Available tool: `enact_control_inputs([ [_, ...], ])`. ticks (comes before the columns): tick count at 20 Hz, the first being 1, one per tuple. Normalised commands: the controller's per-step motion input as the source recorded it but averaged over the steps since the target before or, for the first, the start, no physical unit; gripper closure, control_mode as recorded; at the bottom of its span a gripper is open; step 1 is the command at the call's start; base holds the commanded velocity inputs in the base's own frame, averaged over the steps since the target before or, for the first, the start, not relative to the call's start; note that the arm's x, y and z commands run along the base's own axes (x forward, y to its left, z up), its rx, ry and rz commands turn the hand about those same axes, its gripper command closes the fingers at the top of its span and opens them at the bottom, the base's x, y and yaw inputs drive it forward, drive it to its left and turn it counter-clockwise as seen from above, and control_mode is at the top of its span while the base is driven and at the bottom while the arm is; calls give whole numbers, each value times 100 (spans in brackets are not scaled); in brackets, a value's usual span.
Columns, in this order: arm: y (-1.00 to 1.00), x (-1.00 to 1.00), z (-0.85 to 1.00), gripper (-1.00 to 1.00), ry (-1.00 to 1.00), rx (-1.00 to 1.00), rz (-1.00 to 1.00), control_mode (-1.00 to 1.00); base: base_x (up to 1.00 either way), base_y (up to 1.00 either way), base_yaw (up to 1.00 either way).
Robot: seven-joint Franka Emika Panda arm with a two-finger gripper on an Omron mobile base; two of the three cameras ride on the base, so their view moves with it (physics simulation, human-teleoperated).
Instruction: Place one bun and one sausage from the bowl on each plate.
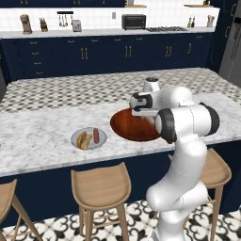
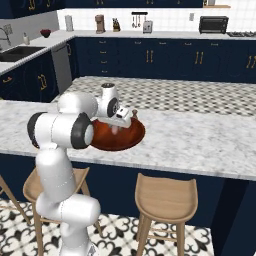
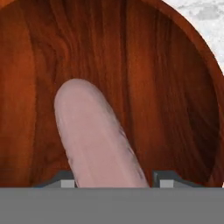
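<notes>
Orange-red bowl (image 1: 134, 126) holds pale sausage (image 3: 94, 135), lying between finger tips of gripper (image 3: 113, 180), jaws part-closed either side; firm grip cannot tell. Risk: round sausage squirts sideways in bowl. Grey plate (image 1: 78, 142) left of bowl already loaded.
</notes>
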Motion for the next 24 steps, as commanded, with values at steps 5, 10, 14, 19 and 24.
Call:
enact_control_inputs([
  [5, -4, -97, 41, 100, 0, 14, -23, -100, 0, 0, 0],
  [10, 3, -33, 52, 100, -3, -2, 0, -100, 0, 0, 0],
  [14, 0, -37, 48, 100, 3, -12, 12, -100, 0, 0, 0],
  [19, 0, -70, 9, 100, 7, -6, 9, -100, 0, 0, 0],
  [24, 4, -18, 8, 100, 0, 0, 0, -100, 0, 0, 0],
])
